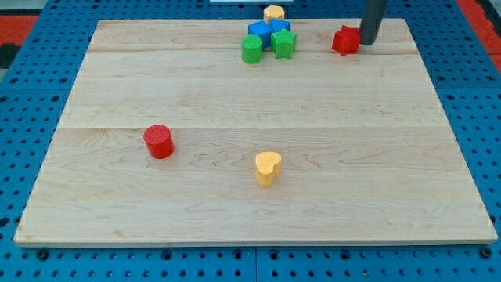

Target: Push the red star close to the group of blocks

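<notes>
The red star lies near the view's top, right of centre, on the wooden board. My tip is right beside it on its right side, touching or nearly touching. The group of blocks sits to the star's left: a yellow block at the top, two blue blocks below it, a green cylinder at lower left and a green star at lower right. A gap separates the red star from the green star.
A red cylinder stands at the view's left middle. A yellow heart stands near the lower centre. The board's top edge runs just behind the group and the star.
</notes>
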You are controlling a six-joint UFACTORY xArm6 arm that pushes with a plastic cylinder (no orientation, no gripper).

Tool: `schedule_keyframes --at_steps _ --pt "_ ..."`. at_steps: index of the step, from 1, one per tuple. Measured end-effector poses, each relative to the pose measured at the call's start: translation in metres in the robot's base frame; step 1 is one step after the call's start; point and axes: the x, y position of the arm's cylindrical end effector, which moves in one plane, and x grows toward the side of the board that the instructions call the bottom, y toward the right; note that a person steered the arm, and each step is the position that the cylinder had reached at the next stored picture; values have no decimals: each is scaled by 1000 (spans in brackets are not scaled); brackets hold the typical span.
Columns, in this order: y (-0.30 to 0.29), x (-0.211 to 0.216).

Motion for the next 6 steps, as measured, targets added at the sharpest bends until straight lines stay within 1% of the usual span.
schedule_keyframes --at_steps 1,2,3,4,5,6 --pt "-40 -19" --pt "-12 -14" --pt "24 10" --pt "-48 -1" --pt "-79 -14" --pt "-67 -13"
